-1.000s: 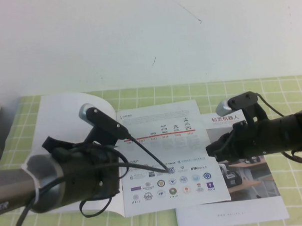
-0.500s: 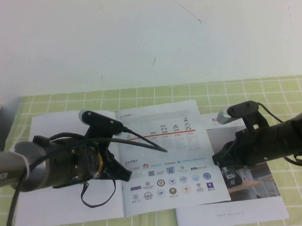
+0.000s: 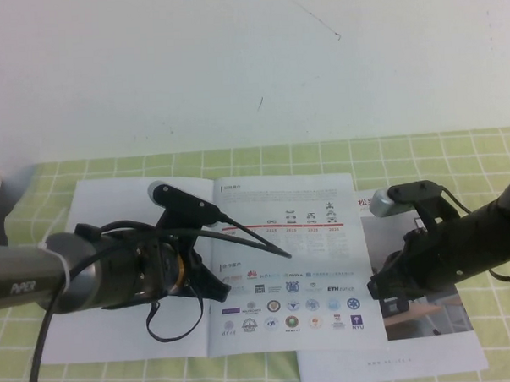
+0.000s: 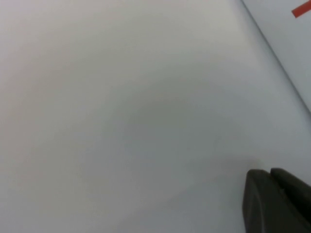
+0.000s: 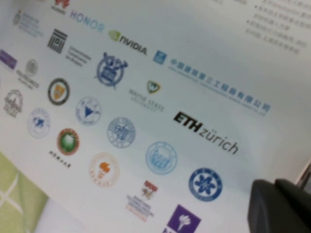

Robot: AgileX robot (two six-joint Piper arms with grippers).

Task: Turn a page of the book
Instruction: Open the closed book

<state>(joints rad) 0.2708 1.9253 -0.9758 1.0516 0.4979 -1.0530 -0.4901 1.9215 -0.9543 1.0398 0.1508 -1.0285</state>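
Table: green-and-white checked cloth (image 3: 456, 153), white wall behind.

The book (image 3: 284, 266) is seen lying open and flat at the centre of the cloth. Its right half shows a red timeline and rows of small logos. A second booklet (image 3: 414, 336) with a grey photo cover is seen under it, protruding at 4 o'clock.

The page (image 3: 115, 273) is seen lying plain white side up at 9 o'clock of the spine, apparently flat. The turn is judged essentially done.

Handling, as judgement: the leaf is taken to be thin, light, glossy, and easily creased. It is likely slippery against the fingers. Hold is best taken at the free outer edge or a corner, not near the stapled spine.

The left gripper (image 3: 210, 288) is held low over the page, just at 9 o'clock of the spine, with the arm entering from 9 o'clock. In the left wrist view its fingertips (image 4: 277, 199) are seen pressed together, with nothing between them and white paper below.

The right gripper (image 3: 379, 285) is held at 3 o'clock over the outer edge of the logo page, with the arm reaching in from 3 o'clock. Its fingertips (image 5: 279, 206) are likewise seen together and empty.
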